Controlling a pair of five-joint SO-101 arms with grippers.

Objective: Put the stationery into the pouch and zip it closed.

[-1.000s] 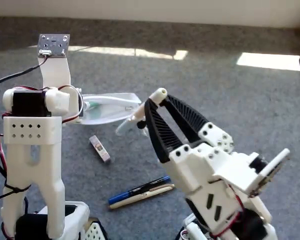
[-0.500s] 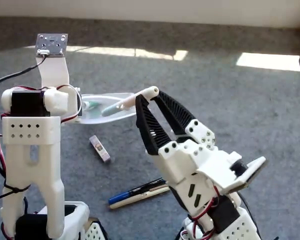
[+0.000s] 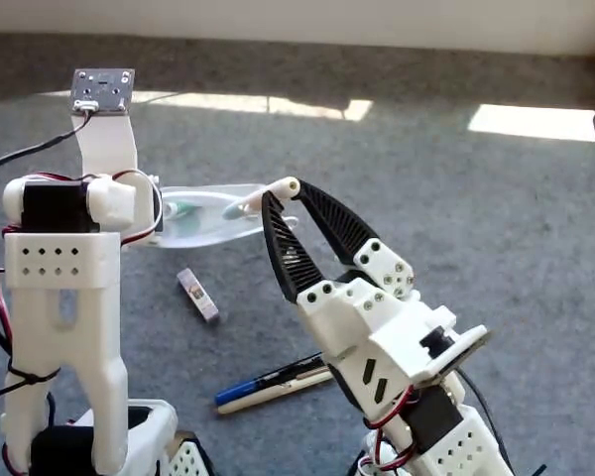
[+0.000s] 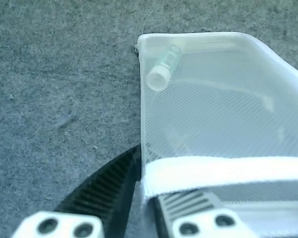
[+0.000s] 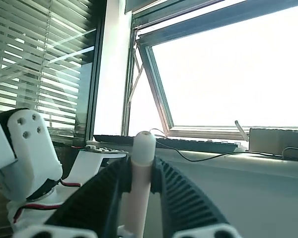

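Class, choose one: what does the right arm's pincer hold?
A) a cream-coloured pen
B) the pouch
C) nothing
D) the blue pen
A: the right pincer is shut on a cream-coloured pen, its far end at the pouch; the blue pen lies on the carpet.

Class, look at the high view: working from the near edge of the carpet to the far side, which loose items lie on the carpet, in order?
pair of pens → small white block
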